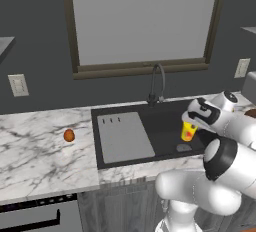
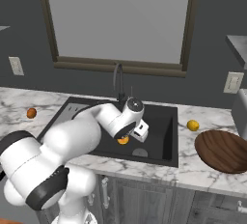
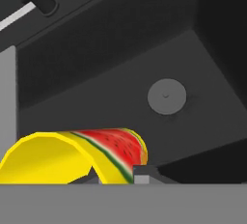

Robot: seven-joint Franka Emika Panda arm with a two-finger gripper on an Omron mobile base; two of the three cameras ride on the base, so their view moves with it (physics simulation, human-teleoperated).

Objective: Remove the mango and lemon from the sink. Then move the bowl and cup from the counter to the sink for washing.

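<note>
Half the cup is hidden by the hand clamped on its rim above the sink; mango, lemon and edge-cropped bowl sit on the table.

The arm is built of glossy white, rounded shells, bulbous at each link and joined by dark, nearly black bands. In the left base view, one such band is seen as a broad black ring at 4 o'clock from the picture's centre, between two swollen white segments. A further black collar is seen in the right base view at 8 o'clock, low on the thick lower link. The wrist is capped by a round grey disc with a dark rim, and a small white boxy block is carried beneath it. The gripper is tipped with small dark grey fingers. No cables or lettering can be made out.
</note>
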